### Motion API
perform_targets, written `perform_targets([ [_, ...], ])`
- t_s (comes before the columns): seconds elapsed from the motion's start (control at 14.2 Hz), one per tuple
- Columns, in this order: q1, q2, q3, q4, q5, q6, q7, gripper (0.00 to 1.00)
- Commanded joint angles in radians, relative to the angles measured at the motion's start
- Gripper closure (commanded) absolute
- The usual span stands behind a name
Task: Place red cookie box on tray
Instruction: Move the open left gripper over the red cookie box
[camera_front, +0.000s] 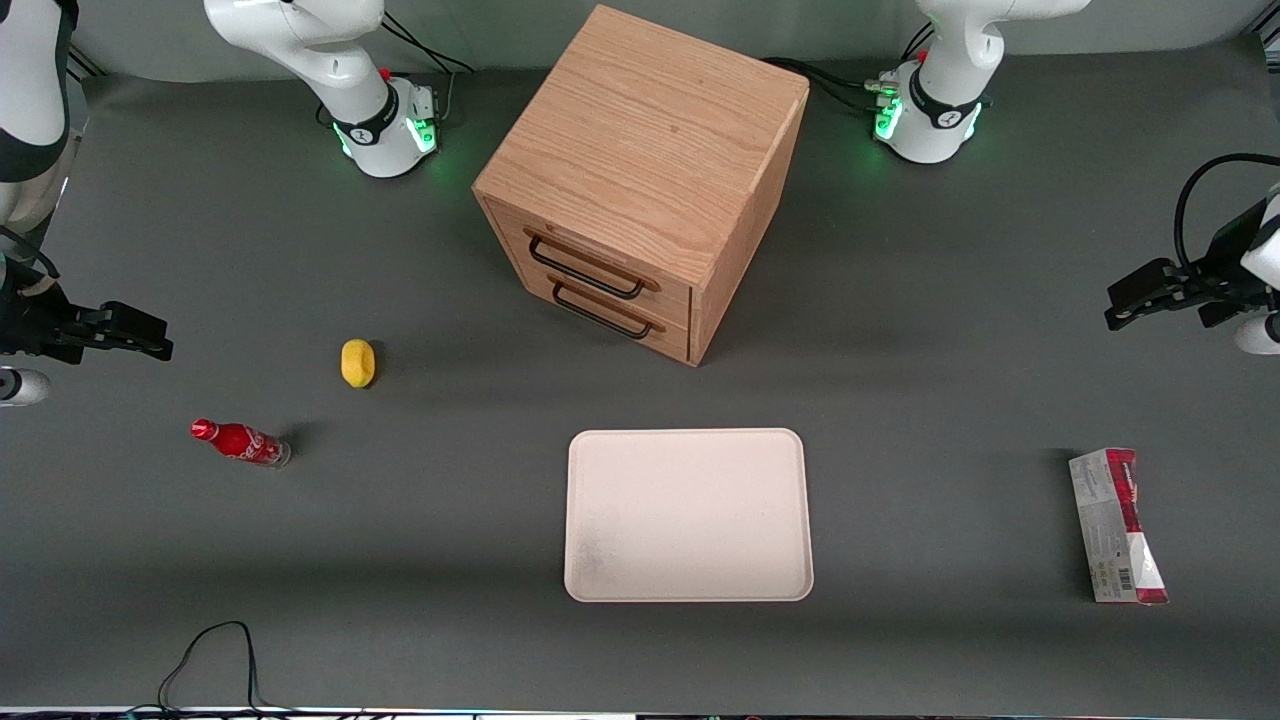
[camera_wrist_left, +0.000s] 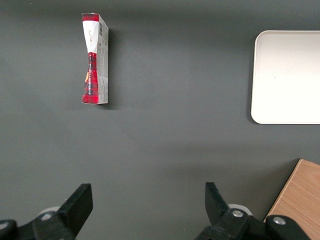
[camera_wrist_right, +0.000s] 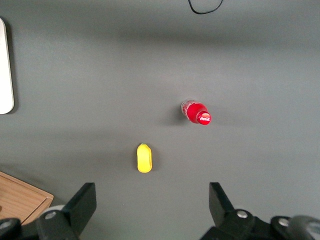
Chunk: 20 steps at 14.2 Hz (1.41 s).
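Front view: red cookie box (camera_front: 1117, 525) stood on its long narrow side on the desk (camera_front: 400, 560) toward working arm's end, grey-white printed face and barcode sideways, well apart from the tray (camera_front: 688, 515). Tray sat mid-desk, nearer the camera than the wooden drawer cabinet (camera_front: 640, 180), nothing on it. Pincer (camera_front: 1120, 310) hung above the desk at working arm's end, farther from camera than the box, not touching it. Yellow object (camera_front: 358, 362) and small red soda bottle (camera_front: 240, 442) lay toward parked arm's end, near each other.

Left wrist view: pincer (camera_wrist_left: 149, 200) fingers (camera_wrist_left: 77, 202) stood wide apart, holding nothing, bare desk between them. Box (camera_wrist_left: 94, 59) lay well clear of the fingers; tray edge (camera_wrist_left: 287, 77) and cabinet corner (camera_wrist_left: 300, 200) also seen.

Right wrist view: bottle (camera_wrist_right: 196, 112) and yellow object (camera_wrist_right: 144, 157) on desk, apart; tray rim (camera_wrist_right: 5, 70) at frame edge.
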<state>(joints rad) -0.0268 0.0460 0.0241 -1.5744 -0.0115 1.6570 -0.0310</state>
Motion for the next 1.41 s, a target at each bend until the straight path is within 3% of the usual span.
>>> perform_targets([
  [0.0, 0.053, 0.041, 0.007, 0.036, 0.002, -0.013, 0.019, 0.0],
  [0.42, 0.218, 0.314, 0.007, 0.301, -0.002, 0.006, 0.223, 0.0],
  [0.77, 0.243, 0.566, 0.0, 0.552, -0.002, 0.067, 0.247, 0.0],
  [1.34, 0.206, 0.69, -0.009, 0.574, -0.001, 0.187, 0.249, 0.0],
])
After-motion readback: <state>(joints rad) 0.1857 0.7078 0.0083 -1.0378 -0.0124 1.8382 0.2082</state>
